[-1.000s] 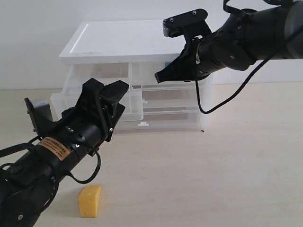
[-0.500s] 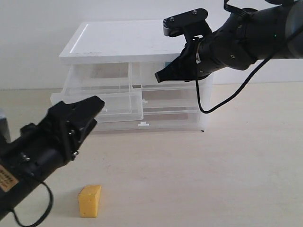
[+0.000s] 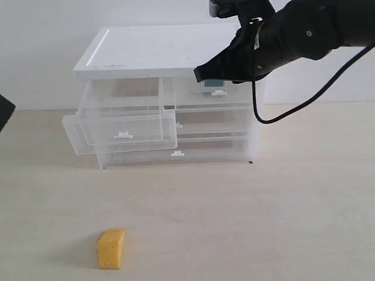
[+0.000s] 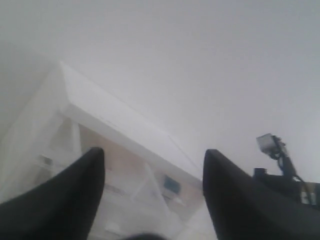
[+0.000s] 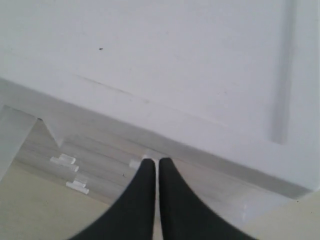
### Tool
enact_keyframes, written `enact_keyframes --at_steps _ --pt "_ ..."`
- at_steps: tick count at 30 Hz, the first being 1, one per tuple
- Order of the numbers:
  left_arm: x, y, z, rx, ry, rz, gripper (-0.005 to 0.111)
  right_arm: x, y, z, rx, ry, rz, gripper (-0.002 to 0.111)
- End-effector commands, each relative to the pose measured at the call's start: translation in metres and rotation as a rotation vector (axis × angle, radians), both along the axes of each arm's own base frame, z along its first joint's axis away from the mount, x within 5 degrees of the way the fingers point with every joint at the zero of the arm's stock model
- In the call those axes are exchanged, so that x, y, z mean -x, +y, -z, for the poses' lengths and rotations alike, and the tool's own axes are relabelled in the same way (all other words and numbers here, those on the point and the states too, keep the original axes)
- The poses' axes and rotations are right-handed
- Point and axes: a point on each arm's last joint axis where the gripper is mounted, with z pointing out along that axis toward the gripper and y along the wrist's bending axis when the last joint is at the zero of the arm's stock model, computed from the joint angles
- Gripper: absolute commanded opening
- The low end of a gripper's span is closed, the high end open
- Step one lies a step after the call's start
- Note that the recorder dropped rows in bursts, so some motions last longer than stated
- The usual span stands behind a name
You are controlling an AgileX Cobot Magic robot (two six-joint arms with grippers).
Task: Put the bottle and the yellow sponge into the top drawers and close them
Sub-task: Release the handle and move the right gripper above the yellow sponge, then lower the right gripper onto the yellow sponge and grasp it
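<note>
Shows the yellow sponge (image 3: 111,249) at lower left, standing on end, long axis vertical. Shows the bottle (image 3: 211,87) inside the shut right top drawer (image 3: 218,93), axis unclear, beside the pulled-out left top drawer (image 3: 123,124). Shows the right gripper (image 5: 153,162) pinched together, the left gripper (image 4: 153,152) spread apart.

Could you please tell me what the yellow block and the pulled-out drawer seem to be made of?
Yellow wedge-shaped block: probably foam, matte and soft-edged. Pulled-out translucent white top drawer: likely smooth plastic; its front is see-through.
</note>
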Motion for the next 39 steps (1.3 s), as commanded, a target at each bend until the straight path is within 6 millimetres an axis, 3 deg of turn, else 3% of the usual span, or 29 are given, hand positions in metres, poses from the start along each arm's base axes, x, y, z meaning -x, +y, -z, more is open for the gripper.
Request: enact_keyframes --at_steps 1,5,12,19,25,28,31,35,39 --pt "0.006 0.007 0.000 -0.134 0.003 -0.046 0.055 0.007 -0.004 -0.013 -0.020 0.004 -0.003 0.000" --pt "0.007 0.011 -0.002 -0.195 -0.019 -0.081 0.055 0.017 0.000 -0.013 -0.022 0.044 -0.059 0.000" --pt "0.006 0.015 -0.001 -0.237 -0.004 -0.130 0.055 0.060 0.004 -0.015 -0.016 0.028 -0.151 0.000" --pt "0.006 0.016 0.000 -0.276 -0.011 -0.143 0.052 0.120 -0.013 -0.015 -0.032 0.023 -0.217 0.000" --pt "0.006 0.018 0.001 -0.341 -0.009 -0.177 0.052 0.178 0.007 0.009 -0.029 0.059 -0.404 0.000" --pt "0.005 0.019 0.001 -0.335 0.001 -0.186 0.052 0.194 0.021 0.028 -0.062 0.120 -0.441 0.001" --pt "0.005 0.019 0.002 -0.333 0.014 -0.185 0.052 0.198 0.031 0.049 -0.085 0.171 -0.439 0.018" --pt "0.005 0.019 0.003 -0.336 0.021 -0.179 0.052 0.190 0.046 0.077 -0.146 0.253 -0.370 0.056" --pt "0.005 0.019 0.003 -0.336 0.021 -0.179 0.052 0.184 0.065 0.112 -0.175 0.323 -0.336 0.054"
